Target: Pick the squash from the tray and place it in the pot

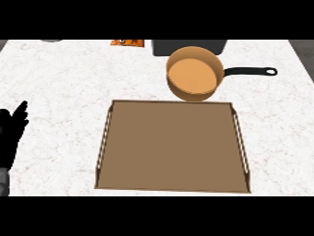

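From the head view I look steeply down on a white marbled desk (64, 83). A brown tray (173, 147) with raised rims sits in the middle and fills most of the lower centre; all I can see inside it is its flat brown floor. Just beyond the tray's far edge stands the pot (194, 73), tan-coloured with a paler orange inside and a black handle (251, 71) pointing to the right. Its near rim seems to overlap the tray's far edge, though I cannot tell whether the two touch. I cannot make out the squash anywhere, neither on the tray nor in the pot.

Behind the pot, at the desk's far edge, there is a dark grey box-like object (190, 45), and to its left a small orange item (127, 43), too cut off to identify.

My left robot hand (6, 133) shows at the lower left edge, resting beside the tray and well apart from it, its black fingers straight and pointing up, holding nothing. My right robot hand does not appear in this view.
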Controlling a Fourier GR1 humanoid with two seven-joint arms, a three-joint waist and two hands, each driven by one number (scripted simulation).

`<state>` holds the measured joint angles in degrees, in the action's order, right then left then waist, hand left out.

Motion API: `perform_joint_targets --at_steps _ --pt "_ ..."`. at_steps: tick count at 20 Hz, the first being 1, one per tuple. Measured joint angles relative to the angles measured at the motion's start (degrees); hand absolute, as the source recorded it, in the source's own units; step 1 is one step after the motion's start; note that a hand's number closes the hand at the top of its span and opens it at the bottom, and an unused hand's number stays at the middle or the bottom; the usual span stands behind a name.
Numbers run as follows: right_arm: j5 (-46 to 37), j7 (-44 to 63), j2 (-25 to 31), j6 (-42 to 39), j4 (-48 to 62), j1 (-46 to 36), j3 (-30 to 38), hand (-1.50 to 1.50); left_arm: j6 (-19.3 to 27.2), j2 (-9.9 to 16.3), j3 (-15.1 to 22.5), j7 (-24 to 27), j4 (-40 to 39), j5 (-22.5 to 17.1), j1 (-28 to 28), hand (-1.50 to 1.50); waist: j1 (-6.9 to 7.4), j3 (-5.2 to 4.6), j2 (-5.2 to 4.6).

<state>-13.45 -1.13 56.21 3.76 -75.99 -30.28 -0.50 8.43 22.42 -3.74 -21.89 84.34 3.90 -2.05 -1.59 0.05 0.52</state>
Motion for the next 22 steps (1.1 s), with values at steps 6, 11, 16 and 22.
perform_joint_targets --at_steps 6,11,16,22 --pt "4.3 2.8 2.3 -3.9 -8.1 -2.6 5.6 1.50 0.2 -0.9 0.3 0.0 -1.3 1.4 -1.9 0.00 0.91 -0.07 -0.25" --pt "6.2 10.3 2.0 -10.1 -11.3 -9.6 3.9 1.50 -0.9 -0.9 0.1 -0.3 -1.6 1.7 -3.1 0.00 1.84 -0.12 -0.43" --pt "5.3 19.2 -2.0 -14.1 -10.4 -18.9 -0.9 1.50 -1.2 -1.6 0.2 -0.1 -2.6 2.3 -4.4 0.00 2.56 -0.16 -0.58" --pt "1.9 25.2 -10.0 -16.7 -3.3 -29.1 -6.8 1.50 -1.1 -2.4 0.6 0.2 -2.3 3.3 -4.0 0.00 3.12 -0.16 -0.71"
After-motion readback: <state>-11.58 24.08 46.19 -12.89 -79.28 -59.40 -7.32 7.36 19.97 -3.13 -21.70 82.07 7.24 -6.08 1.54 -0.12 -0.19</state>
